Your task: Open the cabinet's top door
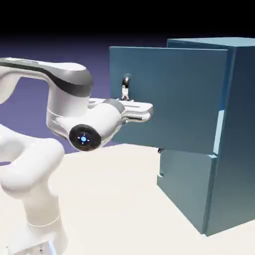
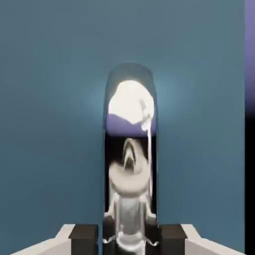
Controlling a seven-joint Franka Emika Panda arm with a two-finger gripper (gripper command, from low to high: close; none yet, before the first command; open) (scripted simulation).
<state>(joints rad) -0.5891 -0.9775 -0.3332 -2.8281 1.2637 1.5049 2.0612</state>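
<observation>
While the cabinet [image 1: 226, 139] is standing at the exterior view's right, its top door [image 1: 169, 97] is hanging swung well out toward the arm, and the gripper [image 2: 129, 238] is gripping the door's curved silver handle [image 2: 130, 149], its fingers [image 2: 83, 234] clamped on either side

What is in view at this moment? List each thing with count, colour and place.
cabinet: one, teal-blue, at the exterior view's right, standing on the table.
top door: one, teal-blue, swung out from the cabinet's front.
handle: one, curved silver metal, near the top door's free edge, between the claw's fingers.
lower door: one, teal-blue, shut, below the top door.
table: one, off-white, under everything.
arm: one, white, from the lower left.
claw: one, grey-tipped, shut on the handle.
</observation>
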